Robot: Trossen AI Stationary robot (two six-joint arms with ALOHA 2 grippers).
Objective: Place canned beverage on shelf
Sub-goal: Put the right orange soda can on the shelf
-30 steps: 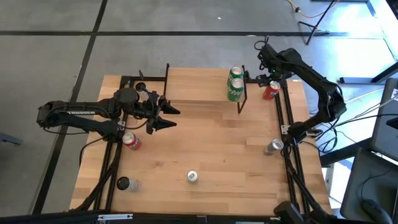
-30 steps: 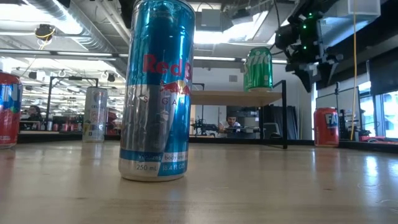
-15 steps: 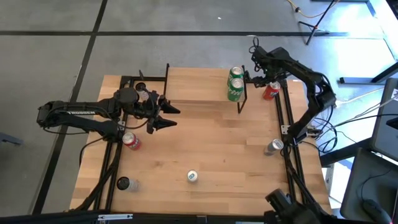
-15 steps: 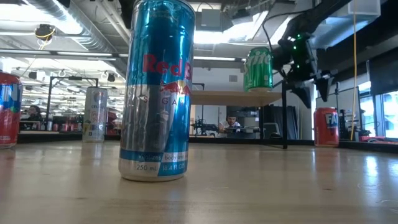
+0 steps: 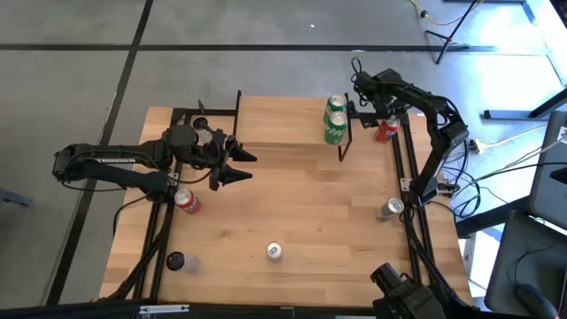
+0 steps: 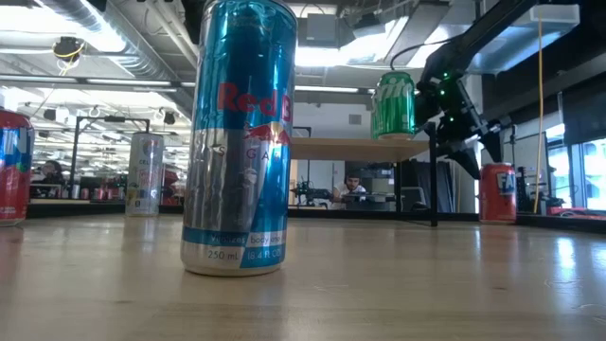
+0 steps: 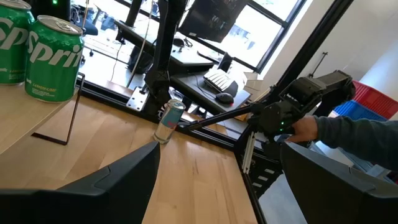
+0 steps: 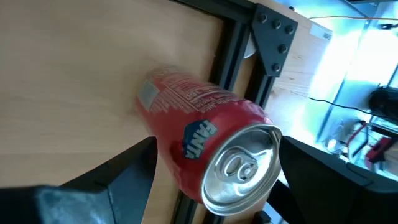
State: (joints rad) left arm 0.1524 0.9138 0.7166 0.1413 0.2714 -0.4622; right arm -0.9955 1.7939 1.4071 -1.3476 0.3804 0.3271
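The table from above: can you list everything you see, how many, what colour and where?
Green cans: two, green, on the shelf.
Shelf: one, light wood top with black legs, at the table's far side.
Red can: one, red, far right corner beside the shelf, between the right gripper's fingers.
Second red can: one, red, left edge.
Blue and silver can: one, near edge, middle.
Silver can: one, right edge.
Dark can: one, near left corner.
Table: one, light wood with black rails.
Left gripper: black, open, over the table's left half.
Right gripper: black, open, around the red can.
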